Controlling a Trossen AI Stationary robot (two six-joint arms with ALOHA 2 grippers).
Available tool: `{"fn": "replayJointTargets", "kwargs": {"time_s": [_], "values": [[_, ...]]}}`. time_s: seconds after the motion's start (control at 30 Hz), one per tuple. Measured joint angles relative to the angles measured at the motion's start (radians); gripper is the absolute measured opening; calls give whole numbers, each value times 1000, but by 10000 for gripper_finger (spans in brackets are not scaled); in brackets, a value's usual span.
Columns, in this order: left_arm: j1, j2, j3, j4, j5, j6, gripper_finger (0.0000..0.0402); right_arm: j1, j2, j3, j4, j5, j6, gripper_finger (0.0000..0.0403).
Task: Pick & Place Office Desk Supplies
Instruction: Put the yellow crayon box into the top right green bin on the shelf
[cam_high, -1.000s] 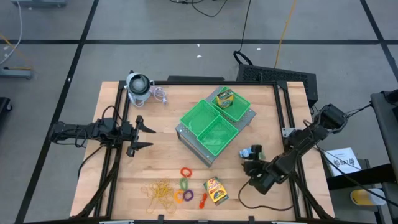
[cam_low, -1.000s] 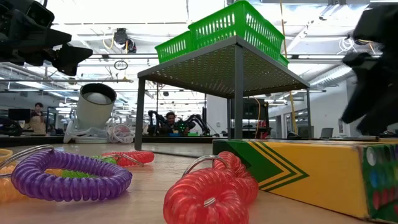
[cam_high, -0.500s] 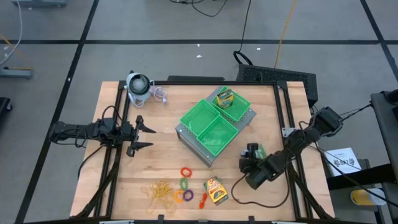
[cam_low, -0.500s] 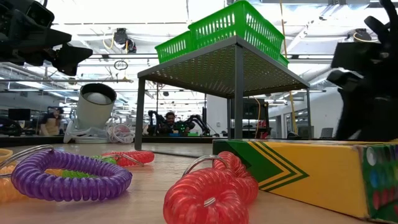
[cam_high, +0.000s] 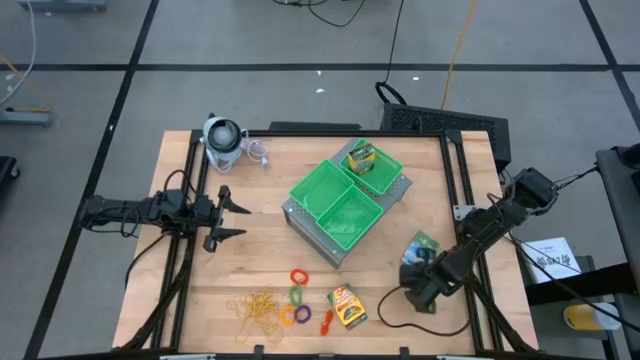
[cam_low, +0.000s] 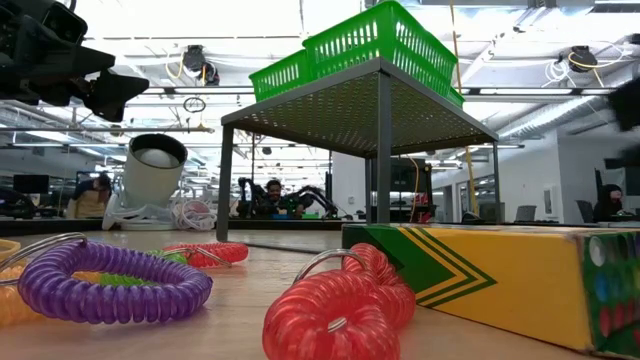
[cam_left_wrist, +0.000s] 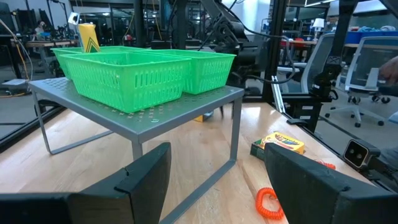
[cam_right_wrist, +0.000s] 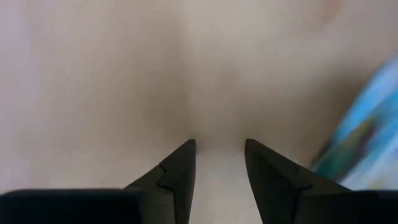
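Your right gripper (cam_right_wrist: 219, 155) points down at bare wood, its fingers (cam_right_wrist: 180, 168) slightly parted and gripping nothing. The teal box (cam_high: 424, 243) lies just outside one fingertip, not between them. Spread the fingers wider, shift sideways until they straddle the box, then lower and clench. Your left gripper (cam_high: 232, 213) waits spread and empty, well away from the trays (cam_high: 325, 185) it faces.

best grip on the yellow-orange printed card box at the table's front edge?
Judging by the high view, come straight down on the flat-lying yellow-orange printed card box and pinch across its two long sides, the narrower span. Watch the orange ring close beside one long side.
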Motion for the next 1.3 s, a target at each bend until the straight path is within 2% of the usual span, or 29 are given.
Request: {"fn": "replayJointTargets", "kwargs": {"time_s": [0.17,0.27,0.4,0.5,0.57,0.7,0.77,0.87,0.97,1.07,1.13,1.3], "values": [[0,0,0,0,0,0,264,45,-35,1,-42,-133,153,128],[0,0,0,0,0,0,264,83,-55,-2,-28,-160,203,120],[0,0,0,0,-3,0,264,120,-95,-1,146,-121,250,106],[0,0,0,0,-4,0,264,131,-106,0,381,-11,264,100],[0,0,0,0,-5,0,264,129,-108,0,530,68,200,97],[0,0,0,0,-5,0,264,110,-108,-4,787,193,-159,93],[0,0,0,0,-5,0,264,109,-108,-15,891,251,-284,94],[0,0,0,0,-5,0,264,101,-107,-18,1047,370,-396,100],[0,0,0,-1,-5,0,264,96,-107,-9,1183,386,-478,114],[0,0,0,0,-5,0,264,115,-107,76,1144,365,-573,138],[0,0,0,0,-5,0,264,140,-106,178,1016,386,-639,158],[0,0,0,0,-4,0,264,197,-47,480,504,604,-722,198]]}}
